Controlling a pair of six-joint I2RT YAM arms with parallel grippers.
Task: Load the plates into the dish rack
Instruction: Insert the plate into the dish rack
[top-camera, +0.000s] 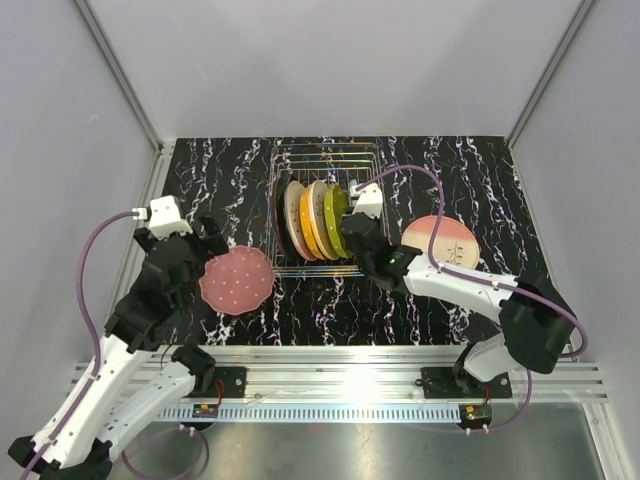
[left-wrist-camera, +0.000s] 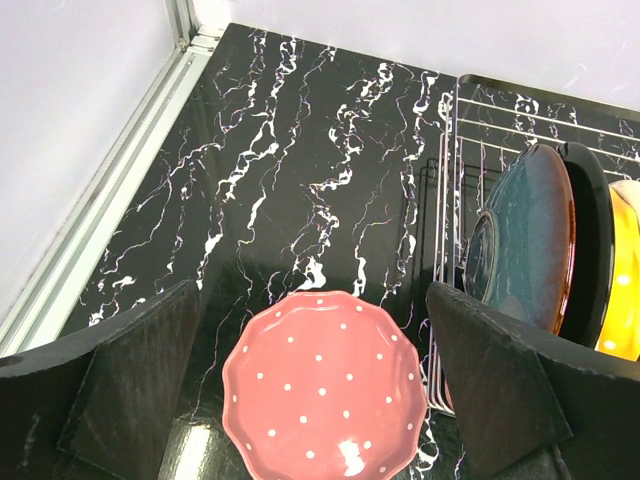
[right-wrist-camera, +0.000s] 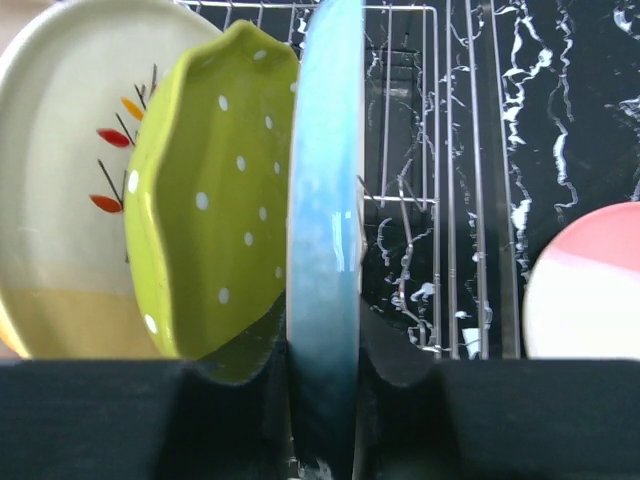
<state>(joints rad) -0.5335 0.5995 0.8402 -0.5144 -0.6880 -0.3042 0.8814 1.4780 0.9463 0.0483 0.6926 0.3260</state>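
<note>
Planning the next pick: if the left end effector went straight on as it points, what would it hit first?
Probably the back wall; depth is unclear.

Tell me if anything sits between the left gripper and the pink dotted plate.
Nothing visible. The left gripper hangs open over the pink dotted plate, which lies flat on the table, nothing between.

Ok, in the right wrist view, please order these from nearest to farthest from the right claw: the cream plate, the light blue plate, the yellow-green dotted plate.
1. light blue plate: on edge, gripped in the right claw.
2. yellow-green dotted plate: just left of the blue one.
3. cream plate: farthest left, partly behind the green one.
</note>
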